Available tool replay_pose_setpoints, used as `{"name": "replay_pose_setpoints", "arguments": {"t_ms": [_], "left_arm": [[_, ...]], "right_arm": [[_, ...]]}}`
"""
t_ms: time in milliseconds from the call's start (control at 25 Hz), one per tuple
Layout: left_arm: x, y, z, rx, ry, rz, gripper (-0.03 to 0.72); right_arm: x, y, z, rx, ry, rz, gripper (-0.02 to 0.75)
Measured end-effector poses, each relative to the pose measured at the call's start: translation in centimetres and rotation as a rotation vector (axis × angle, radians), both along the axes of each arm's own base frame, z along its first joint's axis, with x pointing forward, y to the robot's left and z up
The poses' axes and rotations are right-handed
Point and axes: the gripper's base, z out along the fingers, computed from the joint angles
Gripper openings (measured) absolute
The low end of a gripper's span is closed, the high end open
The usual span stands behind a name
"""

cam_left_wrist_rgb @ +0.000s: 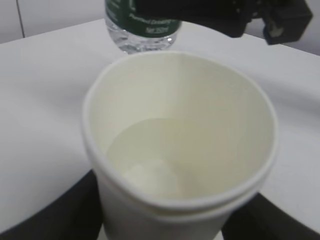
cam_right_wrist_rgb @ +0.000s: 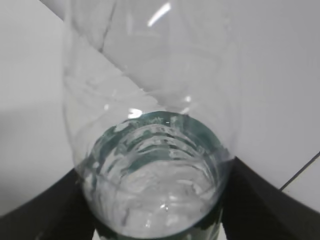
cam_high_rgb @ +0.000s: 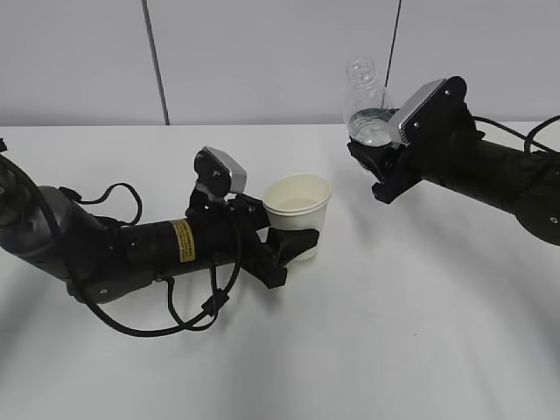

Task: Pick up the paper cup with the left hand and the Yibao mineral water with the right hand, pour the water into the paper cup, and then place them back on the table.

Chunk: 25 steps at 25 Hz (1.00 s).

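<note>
My left gripper (cam_high_rgb: 296, 243) is shut on the cream-white paper cup (cam_high_rgb: 298, 207), held upright just over the white table (cam_high_rgb: 394, 332) at centre. In the left wrist view the cup (cam_left_wrist_rgb: 180, 150) fills the frame with some water in its bottom and black fingers (cam_left_wrist_rgb: 55, 210) on both sides. My right gripper (cam_high_rgb: 378, 171) is shut on the clear Yibao bottle (cam_high_rgb: 366, 105), held upright above the table, up and right of the cup. Its green label (cam_left_wrist_rgb: 150, 22) shows behind the cup. The right wrist view looks down the bottle (cam_right_wrist_rgb: 150, 165), water in its lower part.
The left arm (cam_high_rgb: 114, 249) lies across the left of the table with looping black cables (cam_high_rgb: 175, 319). The right arm (cam_high_rgb: 499, 175) comes in from the right edge. A grey wall with a dark seam (cam_high_rgb: 156, 61) stands behind the table.
</note>
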Motion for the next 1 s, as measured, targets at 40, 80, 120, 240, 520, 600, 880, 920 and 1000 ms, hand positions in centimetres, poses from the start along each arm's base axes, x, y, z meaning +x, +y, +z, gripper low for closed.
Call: {"name": "replay_pose_setpoints", "arguments": {"t_ms": [40,80,120,240,520,600,880,920,1000], "left_arm": [[0.2,0.3,0.0,-0.002,0.001,0.011,0.412],[0.4,0.5,0.0,-0.002,0.001,0.021,0.412],[0.6,0.8,0.0,-0.004,0.002,0.032,0.412],[1.2,1.7,0.0,-0.007,0.003,0.066,0.412],[2.6,4.1,0.1,-0.011,0.005,0.143,0.412],[3.0,4.9,0.1,-0.012,0.005,0.167,0.412],[4.6,8.4,0.1,-0.016,0.006,0.272,0.412],[4.8,9.0,0.1,-0.018,0.006,0.291,0.412],[5.2,10.0,0.1,-0.019,0.007,0.319,0.412]], "right_arm": [[0.0,0.0,0.0,0.016,0.009,-0.004,0.484],[0.0,0.0,0.0,0.031,0.018,-0.007,0.484],[0.0,0.0,0.0,0.047,0.027,-0.01,0.484],[0.0,0.0,0.0,0.083,0.048,-0.018,0.484],[0.0,0.0,0.0,0.118,0.068,-0.025,0.484],[0.0,0.0,0.0,0.133,0.077,-0.028,0.484],[0.0,0.0,0.0,0.189,0.108,-0.042,0.484],[0.0,0.0,0.0,0.191,0.112,-0.043,0.484],[0.0,0.0,0.0,0.213,0.124,-0.048,0.484]]}}
